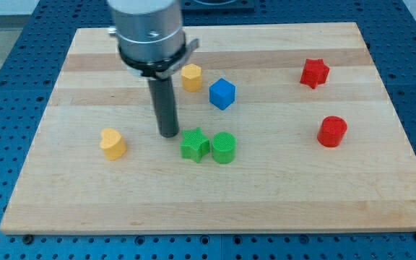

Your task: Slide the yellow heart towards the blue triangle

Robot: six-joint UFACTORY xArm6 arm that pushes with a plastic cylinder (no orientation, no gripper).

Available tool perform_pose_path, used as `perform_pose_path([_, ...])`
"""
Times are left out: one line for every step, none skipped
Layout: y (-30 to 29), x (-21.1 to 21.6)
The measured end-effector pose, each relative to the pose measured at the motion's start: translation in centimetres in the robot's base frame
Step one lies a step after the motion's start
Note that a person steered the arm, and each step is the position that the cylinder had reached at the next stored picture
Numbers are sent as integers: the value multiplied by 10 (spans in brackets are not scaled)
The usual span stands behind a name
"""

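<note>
The yellow heart lies at the view's left on the wooden board. No blue triangle shows; the only blue block is a blue cube near the middle top. My tip touches the board between the yellow heart and the green star, close to the star's left side and about 80 pixels right of the heart.
A green cylinder sits against the green star's right. A yellow hexagon lies left of the blue cube. A red star and a red cylinder are at the view's right. The board's edges frame everything.
</note>
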State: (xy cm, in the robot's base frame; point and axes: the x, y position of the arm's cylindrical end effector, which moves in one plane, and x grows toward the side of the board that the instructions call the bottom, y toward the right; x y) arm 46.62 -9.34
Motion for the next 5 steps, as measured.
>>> perform_pose_path([-35, 2])
perform_pose_path([-66, 3])
perform_pose_path([-86, -6])
perform_pose_path([-114, 5])
perform_pose_path([-120, 38])
